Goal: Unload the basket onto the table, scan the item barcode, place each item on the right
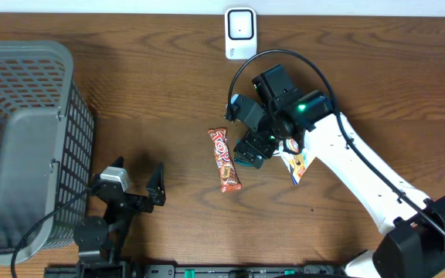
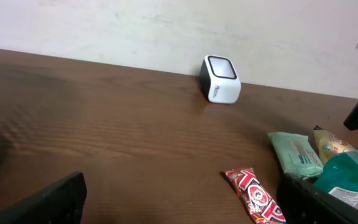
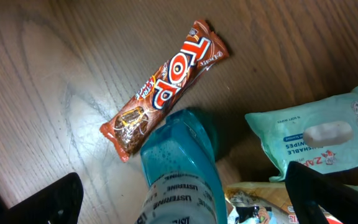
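A dark wooden bench (image 1: 130,93) runs up to a pale wall, with a small white box-shaped scanner (image 1: 240,32) near its far edge; the right hand (image 3: 185,202) hangs wide open and empty over a teal plastic bottle (image 3: 182,155), probably the item to scan, lying just beside a red foil-wrapped chocolate bar (image 3: 163,87); the bottle looks light, stiff, smooth and apt to roll, so a grip across its body seems best; the left hand (image 1: 136,184) rests open, holding nothing.

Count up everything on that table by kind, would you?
Candy bar: 1
Wipes pack: 1
Teal bottle: 1
Yellow snack packet: 1
White scanner: 1
Grey basket: 1
Total: 6
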